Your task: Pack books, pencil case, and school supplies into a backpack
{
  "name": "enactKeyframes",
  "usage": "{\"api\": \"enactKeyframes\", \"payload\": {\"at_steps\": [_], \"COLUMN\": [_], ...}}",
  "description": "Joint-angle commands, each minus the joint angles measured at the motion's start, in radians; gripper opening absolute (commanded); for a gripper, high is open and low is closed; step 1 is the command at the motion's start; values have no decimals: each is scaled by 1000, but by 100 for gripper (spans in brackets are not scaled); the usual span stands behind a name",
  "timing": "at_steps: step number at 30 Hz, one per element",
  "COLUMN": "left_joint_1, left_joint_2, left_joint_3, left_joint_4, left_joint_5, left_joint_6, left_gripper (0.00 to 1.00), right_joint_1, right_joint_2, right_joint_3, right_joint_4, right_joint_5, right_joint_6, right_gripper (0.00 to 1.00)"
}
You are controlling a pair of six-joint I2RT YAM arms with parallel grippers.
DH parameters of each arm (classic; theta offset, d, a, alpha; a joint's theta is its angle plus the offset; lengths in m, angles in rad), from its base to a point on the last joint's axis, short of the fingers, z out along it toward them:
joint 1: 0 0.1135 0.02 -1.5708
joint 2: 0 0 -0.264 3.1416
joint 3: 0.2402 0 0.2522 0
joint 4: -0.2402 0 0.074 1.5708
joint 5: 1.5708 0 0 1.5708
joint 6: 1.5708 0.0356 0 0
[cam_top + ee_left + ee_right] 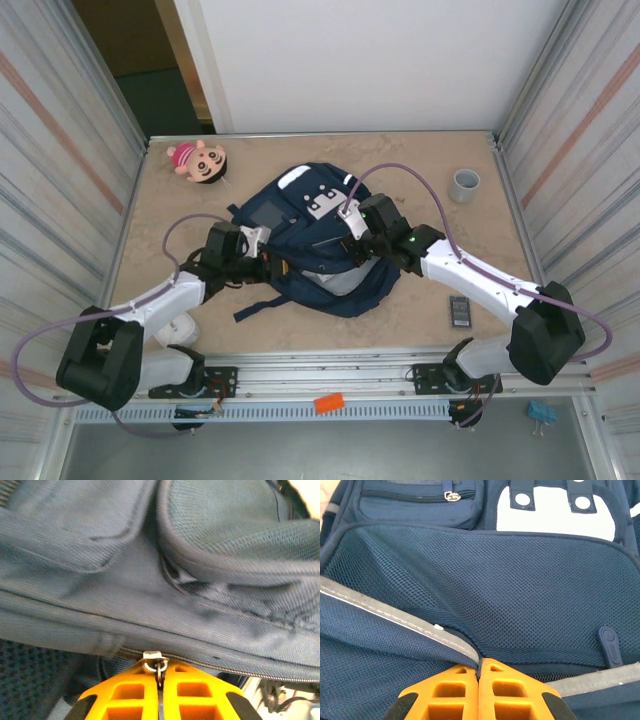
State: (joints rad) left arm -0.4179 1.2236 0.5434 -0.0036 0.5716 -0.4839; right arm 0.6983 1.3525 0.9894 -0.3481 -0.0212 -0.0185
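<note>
Backpack [300,215]: lies flat at the middle of the table [420,150], between the two arms; navy woven fabric, soft and creased, with pale grey lining showing at its near edge.
Front panel: open-weave navy mesh [510,580], slack and sagging into a fold at the left.
Trim: a flat grey reflective strip [395,614] with a stitched edge; a white patch [550,515] crossed by navy tabs with round white studs.
Small pocket: zipped shut, metal slider at the top of the right wrist view.
Left gripper [160,677]: orange ribbed fingers pressed together, nipping the metal zipper pull [154,659] on the backpack's side seam.
Zip line [225,669]: fine metal teeth running right from the pull, under a rolled fabric lip.
Right gripper [480,667]: jaws closed tight, the fold of the reflective strip running into the seam between them; backpack fabric appears pinched there.
Calculator [459,311]: dark, flat, rectangular, on bare table right of the backpack, just beside the right arm's white link.
Table surface: mottled beige, stone-like.
Obscured: the right gripper's tips are mostly covered by the wrist in the overhead view; the backpack's opening lies between the grippers, interior not legible.
</note>
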Motion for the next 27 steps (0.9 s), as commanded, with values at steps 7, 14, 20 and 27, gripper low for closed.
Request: {"api": "enactKeyframes", "payload": {"at_steps": [7,14,20,27], "left_joint_1": [-53,-68,-68,-71], "left_joint_2": [-34,-3,-7,-28], "left_joint_3": [-100,-79,-62,-40], "left_joint_4": [103,74,67,60], "left_joint_5": [-182,-175,-165,-135], "left_joint_6": [-37,-7,-3,-4], "left_gripper": [3,3,2,2], "right_joint_1": [-94,-91,-56,-82], "right_joint_2": [-136,-288,-312,-195], "right_joint_3": [-47,-324,-420,-449], "right_joint_4": [-153,42,131,378], "right_joint_5": [-139,-378,-368,-414], "right_joint_6": [587,1145,1348,1426], "right_gripper": [49,51,60,62]}}
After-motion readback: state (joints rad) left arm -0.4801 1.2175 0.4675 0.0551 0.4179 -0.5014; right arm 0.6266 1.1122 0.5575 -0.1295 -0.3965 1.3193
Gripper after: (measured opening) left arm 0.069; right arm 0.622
